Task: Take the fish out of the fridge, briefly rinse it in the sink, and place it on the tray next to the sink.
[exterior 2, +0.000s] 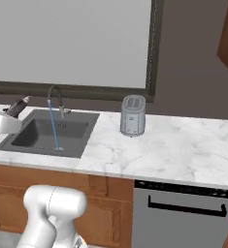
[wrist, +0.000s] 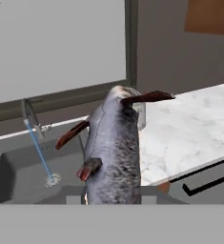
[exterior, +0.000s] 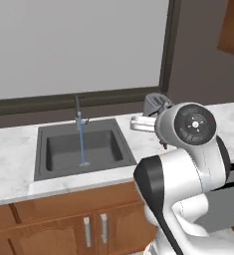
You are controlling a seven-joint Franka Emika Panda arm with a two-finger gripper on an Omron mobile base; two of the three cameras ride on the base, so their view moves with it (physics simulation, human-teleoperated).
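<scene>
No brand, label or readable writing is to be seen on anything in the three views.

In the right base view, at the far left edge, the gripper (exterior 2: pixel 8 116) is seen just beside the left rim of the sink (exterior 2: pixel 79 147), with the fish (exterior 2: pixel 19 106) projecting from it up and to the right. In the hand view the fish (wrist: pixel 114 152) is shown close up: a grey, speckled body standing lengthwise away from the camera, with thin dark red-brown fins sticking out at its sides and near its far end. Its near end is lost at the bottom of the view, where the fingertips are covered, so how far the pincer stands apart cannot be told; the fish is plainly carried by it, clear of the basin.

In the basin, a thin blue stream (exterior: pixel 81 144) is seen falling from the dark curved faucet (exterior: pixel 78 107) to the sink floor, to the left of the fish in the hand view. Further right, a grey toaster (exterior 2: pixel 133 115) is seen standing on the white marble counter (exterior 2: pixel 183 145), and a dishwasher front (exterior 2: pixel 183 213) is set below the counter.
</scene>
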